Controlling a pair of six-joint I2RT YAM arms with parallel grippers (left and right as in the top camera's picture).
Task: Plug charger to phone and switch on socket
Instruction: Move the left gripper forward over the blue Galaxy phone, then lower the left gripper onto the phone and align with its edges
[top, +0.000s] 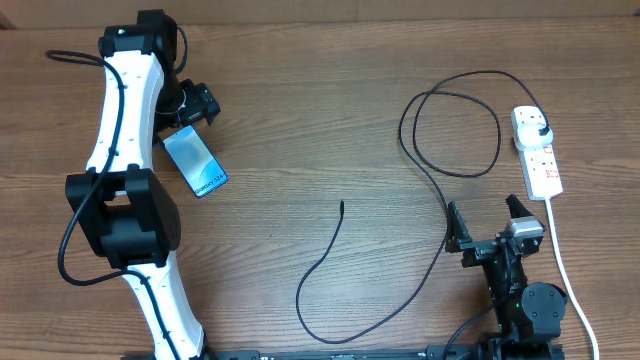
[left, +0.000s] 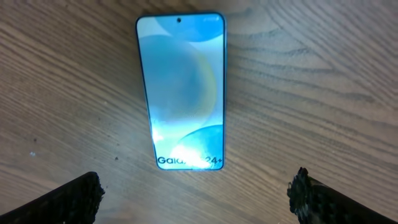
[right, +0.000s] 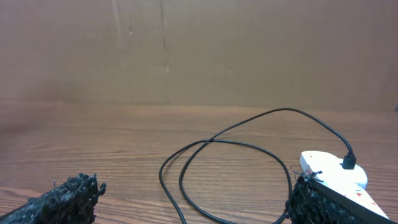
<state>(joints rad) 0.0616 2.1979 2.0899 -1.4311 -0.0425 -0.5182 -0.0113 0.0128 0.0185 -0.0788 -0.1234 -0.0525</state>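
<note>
The phone (left: 180, 93) lies flat on the wooden table (left: 323, 74), just ahead of the left gripper (left: 196, 190) and centred on its gap. Its lit blue screen reads "Gala…24+" at the end nearest the fingers (left: 68, 199), which are spread wide and grasp nothing. The charger cable (top: 341, 210) ends loose, well apart from the phone. Its black plug (top: 540, 128) sits in the white power strip (top: 540, 165), beyond the right gripper (top: 484, 210), which is also spread and empty. The cable runs beside its left finger.
</note>
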